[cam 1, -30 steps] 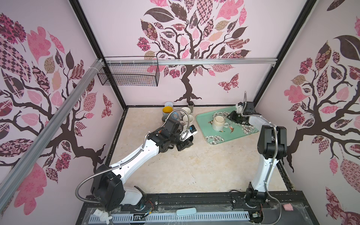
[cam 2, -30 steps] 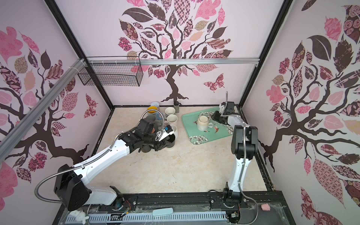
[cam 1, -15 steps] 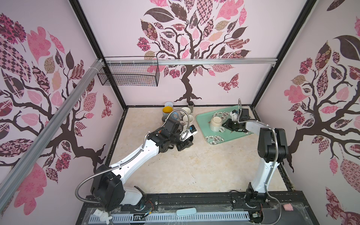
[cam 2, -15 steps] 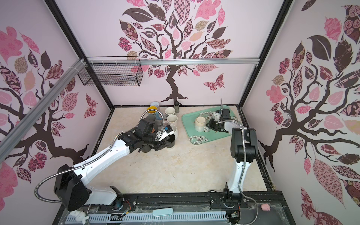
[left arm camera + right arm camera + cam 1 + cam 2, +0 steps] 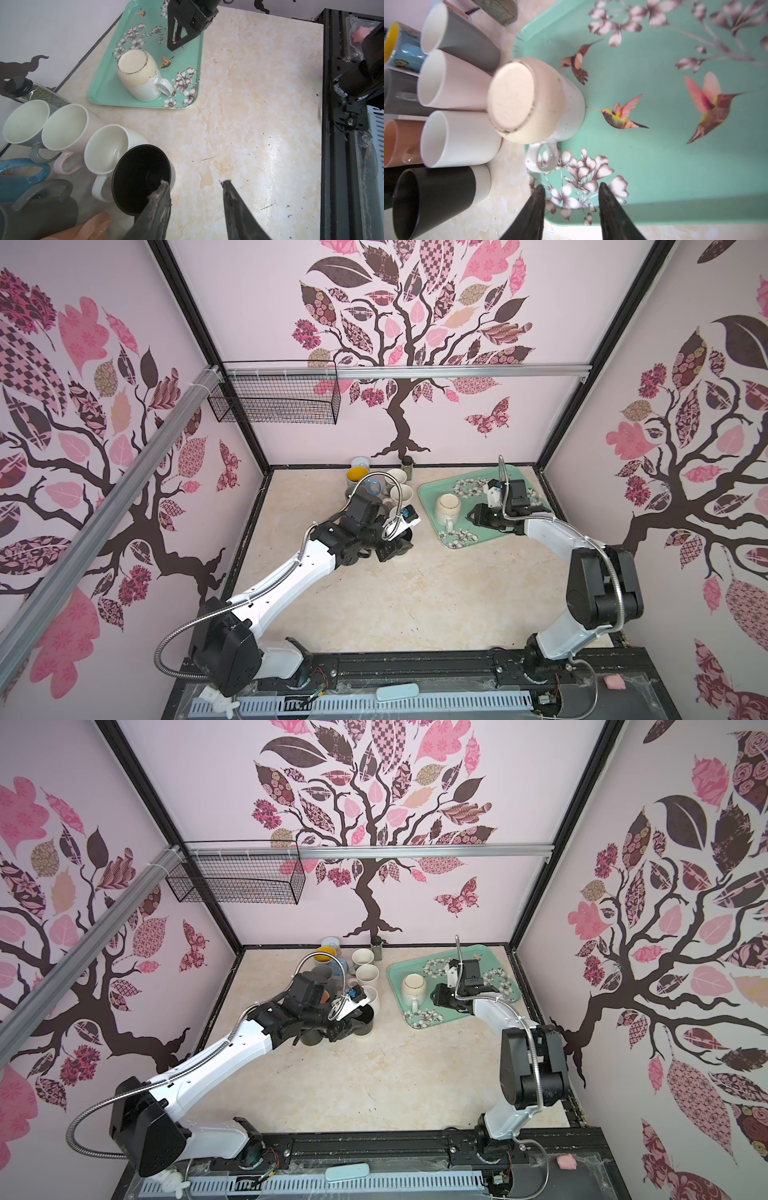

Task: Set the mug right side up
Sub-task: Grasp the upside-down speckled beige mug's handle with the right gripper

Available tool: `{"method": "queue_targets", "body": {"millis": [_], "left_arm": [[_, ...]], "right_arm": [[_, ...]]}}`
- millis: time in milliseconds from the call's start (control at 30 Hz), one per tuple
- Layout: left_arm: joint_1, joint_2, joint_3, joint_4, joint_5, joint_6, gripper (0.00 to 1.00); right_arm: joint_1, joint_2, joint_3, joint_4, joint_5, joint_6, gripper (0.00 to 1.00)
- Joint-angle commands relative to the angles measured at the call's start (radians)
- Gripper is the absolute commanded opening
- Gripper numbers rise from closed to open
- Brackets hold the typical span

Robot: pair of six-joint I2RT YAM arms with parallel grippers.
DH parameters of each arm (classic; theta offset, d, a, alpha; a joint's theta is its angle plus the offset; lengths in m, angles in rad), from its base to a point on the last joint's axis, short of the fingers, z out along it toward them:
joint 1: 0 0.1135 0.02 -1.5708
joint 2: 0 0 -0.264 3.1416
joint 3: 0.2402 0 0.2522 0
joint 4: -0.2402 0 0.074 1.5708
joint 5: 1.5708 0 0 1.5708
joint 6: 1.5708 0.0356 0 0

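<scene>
Cream mug [image 5: 529, 99] sits upside down on the green tray [image 5: 675, 166], right gripper [image 5: 571, 185] open near its handle — left gripper [image 5: 195, 181] open too, apparently empty; a shallow pinch could tip it into neighbouring mugs [image 5: 454, 137].

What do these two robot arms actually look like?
The left arm and right arm match: white shells on the long links, chunky black joints. A ribbed silver hose loops alongside each. Each ends in two thin, black, pointed jaws; the left pair look scuffed.
</scene>
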Motion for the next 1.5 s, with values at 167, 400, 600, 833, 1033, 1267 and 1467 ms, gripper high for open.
{"method": "queue_targets", "body": {"millis": [167, 400, 600, 833, 1033, 1267, 1467], "left_arm": [[-0.001, -0.033, -0.043, 0.082, -0.078, -0.117, 0.47], [0.007, -0.102, -0.099, 0.136, -0.091, -0.173, 0.5], [0.024, -0.123, -0.128, 0.162, -0.097, -0.2, 0.5], [0.035, -0.137, -0.151, 0.179, -0.097, -0.208, 0.5], [0.04, -0.143, -0.158, 0.185, -0.105, -0.203, 0.51], [0.043, -0.138, -0.161, 0.182, -0.099, -0.199, 0.51], [0.043, -0.144, -0.165, 0.181, -0.107, -0.192, 0.51]], "right_arm": [[0.197, 0.062, 0.088, -0.088, 0.148, -0.045, 0.64], [0.218, 0.153, 0.158, -0.126, 0.229, -0.042, 0.65], [0.218, 0.232, 0.226, -0.158, 0.252, -0.049, 0.6], [0.219, 0.3, 0.297, -0.199, 0.269, -0.064, 0.47], [0.218, 0.313, 0.305, -0.218, 0.29, -0.075, 0.46], [0.218, 0.33, 0.31, -0.21, 0.29, -0.077, 0.41], [0.218, 0.349, 0.318, -0.214, 0.289, -0.088, 0.3]]}}
